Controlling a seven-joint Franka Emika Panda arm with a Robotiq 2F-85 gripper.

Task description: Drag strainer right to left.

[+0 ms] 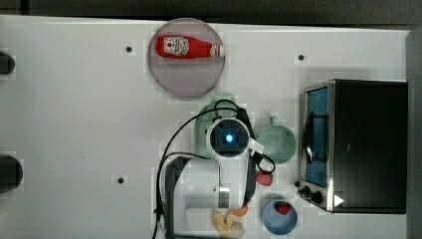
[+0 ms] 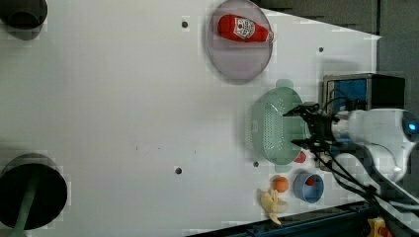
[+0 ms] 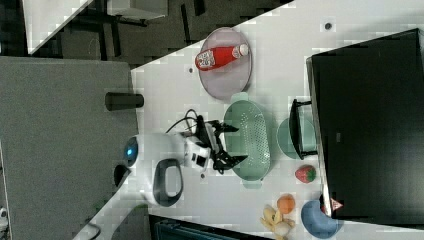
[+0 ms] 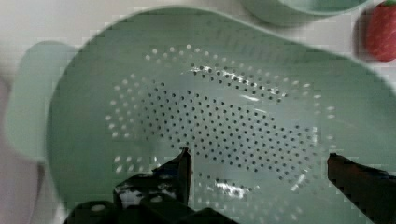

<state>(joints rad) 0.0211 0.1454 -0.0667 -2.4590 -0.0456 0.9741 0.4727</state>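
Drag not started, as far as the frames show: strainer (image 2: 274, 126) sits on the table (image 2: 123, 98) between the plate (image 2: 239, 59) with the ketchup bottle (image 2: 243, 28) and the fruit by the blue bowl (image 2: 309, 186), just beside the cup (image 3: 295, 138) and near the toaster oven (image 1: 366, 144). In the left view it lies toward the right half of the table, so the whole drag across seems still to do. Gripper (image 3: 231, 142) hangs over the strainer, fingers spread wide, holding nothing. In the wrist view both fingertips (image 4: 184, 161) show above the holed bottom, apparently inside the rim line, but contact can't be confirmed; they look apart from the plastic. Next is likely to lower, catch a wall or the rim, then pull. Risk: a light strainer could tip or slip off a finger, and the cup is close enough to get nudged.
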